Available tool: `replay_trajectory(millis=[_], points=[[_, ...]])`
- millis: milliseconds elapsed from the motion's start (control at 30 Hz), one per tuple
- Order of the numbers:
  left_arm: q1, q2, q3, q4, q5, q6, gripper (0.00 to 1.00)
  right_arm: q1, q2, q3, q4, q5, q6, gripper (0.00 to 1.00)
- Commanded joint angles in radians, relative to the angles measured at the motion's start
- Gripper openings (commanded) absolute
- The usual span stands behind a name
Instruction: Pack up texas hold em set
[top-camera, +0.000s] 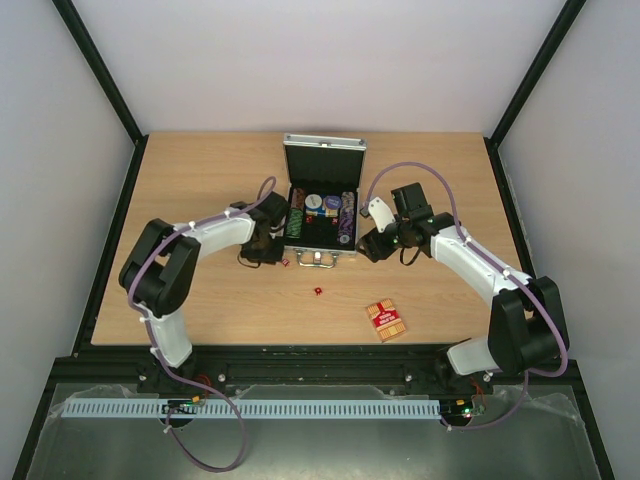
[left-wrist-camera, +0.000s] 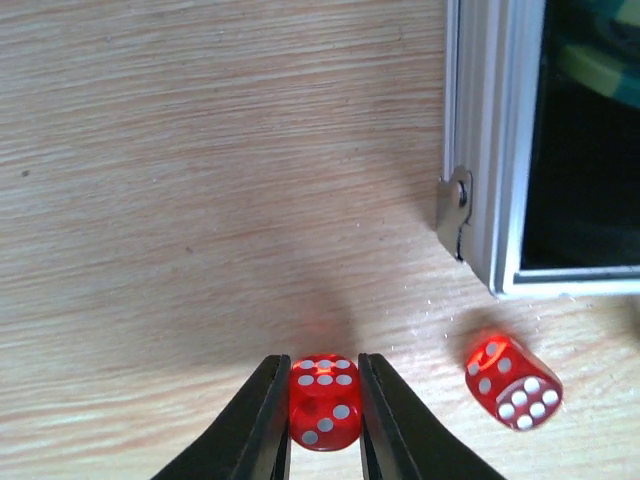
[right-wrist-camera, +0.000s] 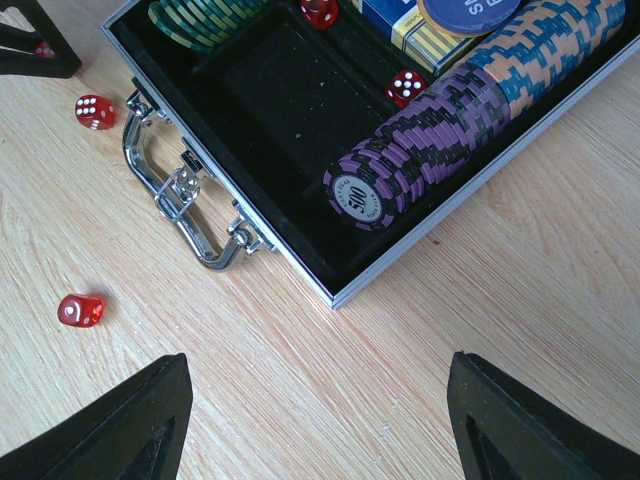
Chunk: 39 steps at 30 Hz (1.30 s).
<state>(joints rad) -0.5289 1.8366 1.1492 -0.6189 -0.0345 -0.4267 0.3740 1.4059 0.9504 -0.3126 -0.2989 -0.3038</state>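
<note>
3 dice (left-wrist-camera: 513, 382) outside case (top-camera: 324, 152), 2 inside, 1 red deck (top-camera: 385, 320)

Matt wood-grain table (top-camera: 200, 300); alu case (top-camera: 324, 148) w/ chrome handle (top-camera: 322, 259); glossy translucent dice (left-wrist-camera: 512, 382).

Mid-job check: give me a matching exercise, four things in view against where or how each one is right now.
Things:
1. red card deck
2. purple chip row
3. left hand
4. right hand

States:
A. open, nothing between its fingers
B. lying in the case
C. flat on the table, outside the case
D. a red die between its fingers

Pairs: 1-C, 2-B, 3-D, 4-A.
</note>
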Motion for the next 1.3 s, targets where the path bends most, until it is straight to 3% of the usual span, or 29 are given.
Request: replay_trajectory(millis=[0,267,767,1267], points=[[-0.007,-0.082,0.048,-0.085,-0.014,-0.010,0.19,-0.003,-0.025,-0.009,-0.039,-0.003,-0.009,0.71],[-0.096,-0.133,0.196,-0.109,0.007,-0.045,0.19,-0.002,-0.024,-0.009,-0.038,-0.011,-0.009,0.71],[-0.111,0.244,0.629,-0.083,0.017,-0.029,0.19,-0.003,-0.028,-0.009,-0.037,-0.001,-0.011,0.71],[-0.118,0.423,0.748,-0.092,-0.044,-0.018,0.18,-0.003,-0.019,-0.011,-0.036,-0.002,-0.016,0.71]])
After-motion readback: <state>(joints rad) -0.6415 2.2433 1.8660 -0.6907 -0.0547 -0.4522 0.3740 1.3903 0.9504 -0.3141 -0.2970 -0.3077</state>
